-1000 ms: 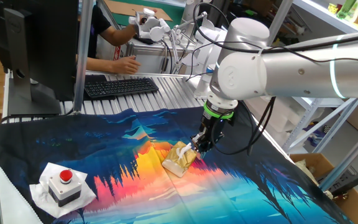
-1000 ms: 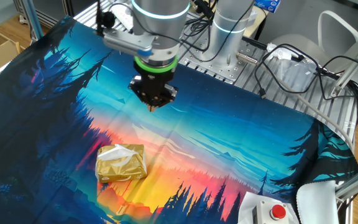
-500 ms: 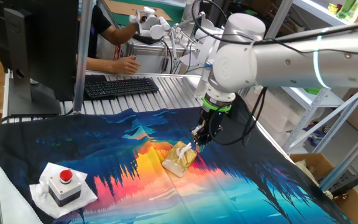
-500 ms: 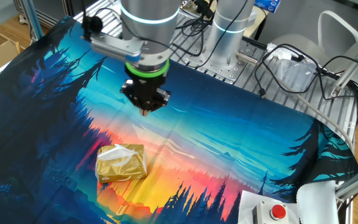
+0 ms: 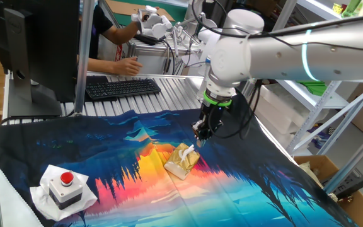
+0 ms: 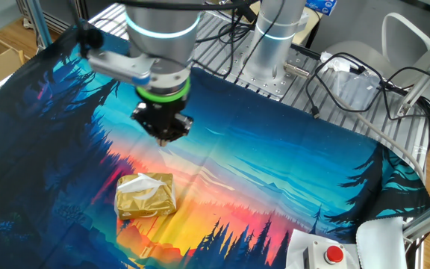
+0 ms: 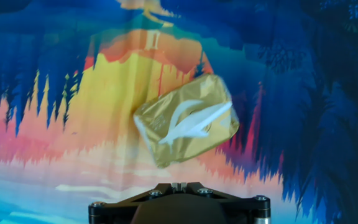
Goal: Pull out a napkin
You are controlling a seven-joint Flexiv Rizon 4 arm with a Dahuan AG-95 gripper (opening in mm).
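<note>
Printed cloth (image 6: 290, 164) covered the table; above it the gripper (image 6: 163, 134) hung empty, its fingers closed. Near it lay the packet (image 7: 187, 120), napkin (image 7: 194, 121) poking from its slot: thin, soft, tearable, probably best pinched at that raised fold.

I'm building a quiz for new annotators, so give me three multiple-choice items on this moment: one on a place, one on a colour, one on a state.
1. Where does the gold foil tissue packet lie?
A. on the printed cloth
B. on the keyboard
C. in the end effector

2. What colour is the button on the grey box?
A. green
B. red
C. blue

3. How is the white napkin?
A. fully out on the cloth
B. poking from the packet's slot
C. held aloft

Answers: A, the packet rests on the cloth; B, the button shows red; C is wrong and B right, as the end effector hangs above, apart from the packet.
</note>
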